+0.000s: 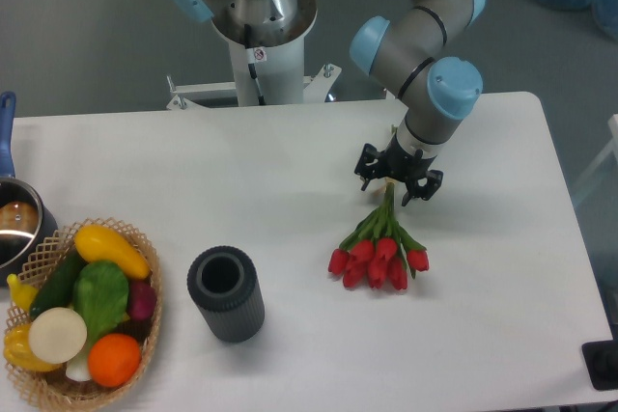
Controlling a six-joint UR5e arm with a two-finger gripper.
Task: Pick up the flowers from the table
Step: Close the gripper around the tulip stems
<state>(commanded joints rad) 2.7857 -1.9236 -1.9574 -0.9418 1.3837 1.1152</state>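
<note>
We see the black two-finger gripper [398,180] pointing down over the stem end of the bunch of red tulips with long green stems [380,246]. Its jaws stand spread, one black finger on each side of the stems; we can't tell whether either one touches them. No clamp on the stems that we can make out, so we read the jaws as released.

The tulips lie flat on the large white table with rounded corners [502,267], right of centre. Stems run up toward the gripper, red heads fan out at the near end, pointing toward the camera. A pale band shows at the top of the stems, just under the gripper.

Above the gripper we see the grey arm with light-blue joint caps [452,86], folded over the back edge of the table. Its grey pedestal base [261,45] stands behind the table.

Well left of the tulips, a dark grey ribbed cylinder, open at the top [226,292], stands upright near the front edge. Farther left, at the front left corner, a woven wicker basket of vegetables [147,323]. Just behind it, at the left edge, a metal pot with a blue handle [14,224], partly cut off.
</note>
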